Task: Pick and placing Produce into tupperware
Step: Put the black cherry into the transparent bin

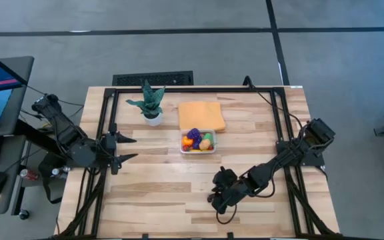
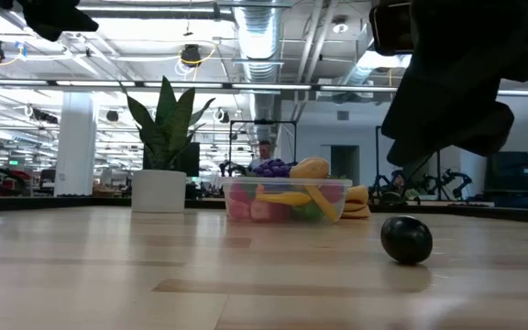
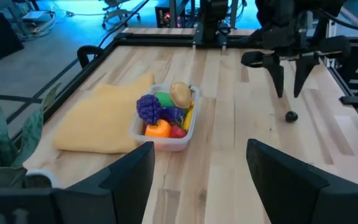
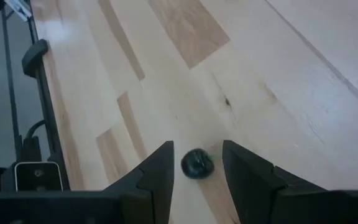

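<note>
The clear tupperware [image 1: 198,142] stands mid-table, just in front of the orange cloth, and holds several toy produce pieces: a purple grape bunch [image 3: 148,107], plus orange, yellow, red and green ones. One small dark round piece [image 4: 197,163] lies alone on the wood near the table's front, and it also shows in the low view [image 2: 405,239]. My right gripper [image 4: 197,148] hangs open just above it, one finger on each side, touching nothing. My left gripper [image 1: 131,148] waits open at the table's left edge, pointing toward the tupperware.
A folded orange cloth [image 1: 201,115] lies flat behind the tupperware. A potted plant in a white pot [image 1: 151,105] stands at the far left. A black metal frame [image 1: 105,120] runs along the table's sides. Bare wood surrounds the dark piece.
</note>
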Controlling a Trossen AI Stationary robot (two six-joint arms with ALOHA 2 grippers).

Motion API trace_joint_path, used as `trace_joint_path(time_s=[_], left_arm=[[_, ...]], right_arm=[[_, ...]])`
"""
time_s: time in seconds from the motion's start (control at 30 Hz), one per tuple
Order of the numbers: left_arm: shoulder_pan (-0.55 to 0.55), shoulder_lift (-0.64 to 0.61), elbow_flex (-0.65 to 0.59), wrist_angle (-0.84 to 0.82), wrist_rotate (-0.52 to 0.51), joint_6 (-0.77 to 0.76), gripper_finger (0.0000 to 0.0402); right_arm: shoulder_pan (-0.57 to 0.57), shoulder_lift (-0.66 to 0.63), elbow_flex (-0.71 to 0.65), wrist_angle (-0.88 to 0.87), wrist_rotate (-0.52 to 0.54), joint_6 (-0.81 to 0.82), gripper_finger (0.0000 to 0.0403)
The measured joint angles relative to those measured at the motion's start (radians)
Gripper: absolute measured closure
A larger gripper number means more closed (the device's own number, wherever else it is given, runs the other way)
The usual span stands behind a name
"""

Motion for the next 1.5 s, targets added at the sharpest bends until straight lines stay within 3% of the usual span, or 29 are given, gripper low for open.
trace_joint_path(time_s=[0.27,0.6,0.93,1.5], left_arm=[[0.0,0.0,0.0,-0.031,0.0,-0.02,0.0155],[0.0,0.0,0.0,-0.043,-0.006,-0.036,0.0155],[0.0,0.0,0.0,-0.042,-0.013,-0.05,0.0155],[0.0,0.002,0.0,-0.06,-0.014,-0.088,0.0155]], right_arm=[[0.042,0.08,0.021,0.045,0.012,-0.057,0.0274],[0.059,0.175,0.066,0.046,0.056,0.011,0.0274],[0.058,0.178,0.066,0.033,0.079,0.015,0.0274],[0.035,0.177,0.066,0.093,0.078,-0.123,0.0274]])
